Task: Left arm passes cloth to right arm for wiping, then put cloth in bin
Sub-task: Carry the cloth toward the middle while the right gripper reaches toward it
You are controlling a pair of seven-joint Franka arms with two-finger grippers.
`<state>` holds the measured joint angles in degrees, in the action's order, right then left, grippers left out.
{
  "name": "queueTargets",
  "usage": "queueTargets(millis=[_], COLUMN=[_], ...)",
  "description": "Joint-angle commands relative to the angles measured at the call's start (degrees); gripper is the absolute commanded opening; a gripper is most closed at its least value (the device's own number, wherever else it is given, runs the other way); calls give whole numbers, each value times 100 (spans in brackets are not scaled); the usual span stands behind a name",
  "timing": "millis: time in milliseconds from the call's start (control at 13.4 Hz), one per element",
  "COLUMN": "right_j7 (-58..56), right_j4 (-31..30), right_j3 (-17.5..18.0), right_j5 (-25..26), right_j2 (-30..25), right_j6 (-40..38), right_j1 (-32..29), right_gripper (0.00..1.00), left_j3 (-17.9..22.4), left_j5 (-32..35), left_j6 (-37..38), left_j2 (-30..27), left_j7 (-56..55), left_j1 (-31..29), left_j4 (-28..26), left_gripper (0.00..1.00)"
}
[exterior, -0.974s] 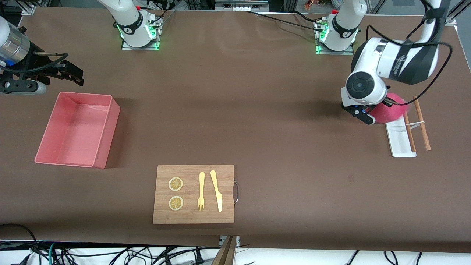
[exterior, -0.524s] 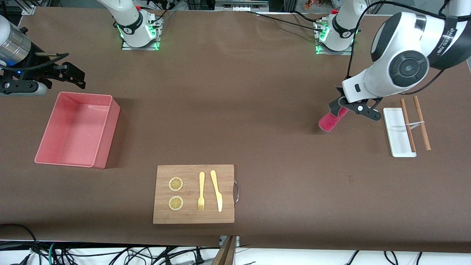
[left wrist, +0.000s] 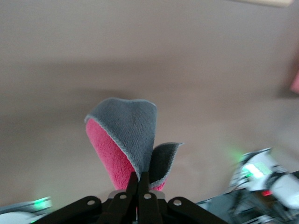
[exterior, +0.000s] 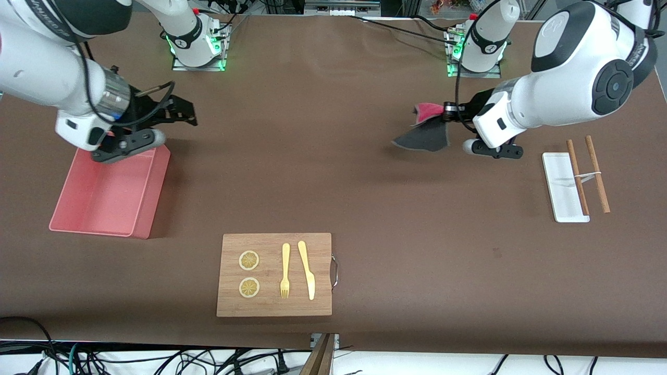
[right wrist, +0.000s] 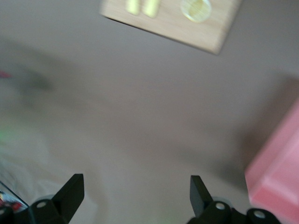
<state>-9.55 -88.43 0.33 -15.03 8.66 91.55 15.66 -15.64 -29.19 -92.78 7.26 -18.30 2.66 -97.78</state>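
Observation:
The cloth (exterior: 425,136) hangs in the air over bare table toward the left arm's end, dark grey face toward the front camera and a magenta-pink edge on top. My left gripper (exterior: 449,115) is shut on one edge of it. In the left wrist view the cloth (left wrist: 126,137) folds out from the pinched fingers of the left gripper (left wrist: 140,179). My right gripper (exterior: 186,113) is open and empty, over the table beside the corner of the pink bin (exterior: 151,200) nearest the robots' bases. In the right wrist view the right gripper (right wrist: 135,184) has only table between its fingers, with the bin (right wrist: 278,175) at one side.
A wooden cutting board (exterior: 318,245) near the front edge carries a fork, a knife and two lemon slices. A small rack (exterior: 560,172) with a white base and two wooden rods along its side lies at the left arm's end. The board (right wrist: 219,32) also shows in the right wrist view.
The left arm has lifted the cloth off the small rack and swung it toward the table's middle. The right arm has come in from the table's edge to the bin's corner.

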Motion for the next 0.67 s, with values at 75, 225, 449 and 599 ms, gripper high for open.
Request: queueTargets(millis=[75,225,449,599], right_j7=[-837,-1538,-2461,-2884], right_j4=[115,106,80,71], right_j3=[-16,-16,-7,45], right_j5=[-920,-1343,-2170,-2459], right_j2=[486,811,1119,1251], right_j6=[887,1556,1979,2374], right_j1=[437,701,824,1017], right_gripper=[100,100,100,100], left_j3=[-517,-842,-1317,-1529], left_j5=[-1172,-1719,-2239,-2484], left_j6=[-1247,-1968,-3023,-3630], left_j2=[127,127,127,127], left_j7=[-1007,-1507,-2465,-3167], left_j1=[33,42,42,59], left_j4=[145,145,154,154], left_gripper=[0,0,0,0])
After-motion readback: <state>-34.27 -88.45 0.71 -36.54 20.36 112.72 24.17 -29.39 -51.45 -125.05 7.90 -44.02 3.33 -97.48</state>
